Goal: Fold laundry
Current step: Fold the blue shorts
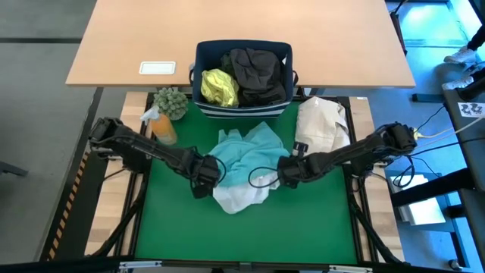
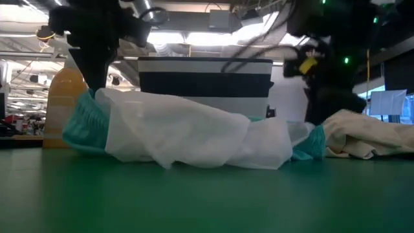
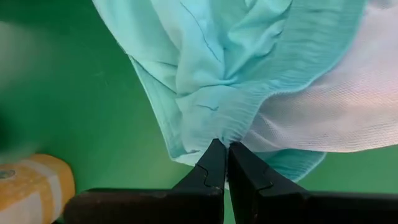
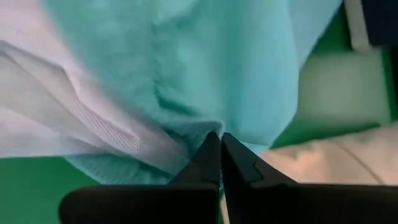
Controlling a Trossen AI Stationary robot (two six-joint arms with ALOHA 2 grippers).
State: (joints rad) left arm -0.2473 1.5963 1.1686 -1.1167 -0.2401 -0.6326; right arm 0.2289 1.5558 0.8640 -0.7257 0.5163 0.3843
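A turquoise garment with a white mesh lining lies bunched on the green mat; in the low view the turquoise garment shows at both ends of the white lining. My left gripper is shut at its left edge, my right gripper at its right edge. A yellow-green shirt and dark garments sit in the navy bin. My left gripper pinches a gathered ribbed edge of the turquoise garment between its two fingers, coming from the table's left; the cloth fans out bunched beyond the tips. My right gripper pinches a bunched turquoise edge beside the white lining, coming from the table's right.
A cream-beige cloth bundle lies on the mat's far right by my right arm. An orange bottle and a small potted plant stand at the mat's far left. The navy bin sits at the far edge. Bare green mat lies near.
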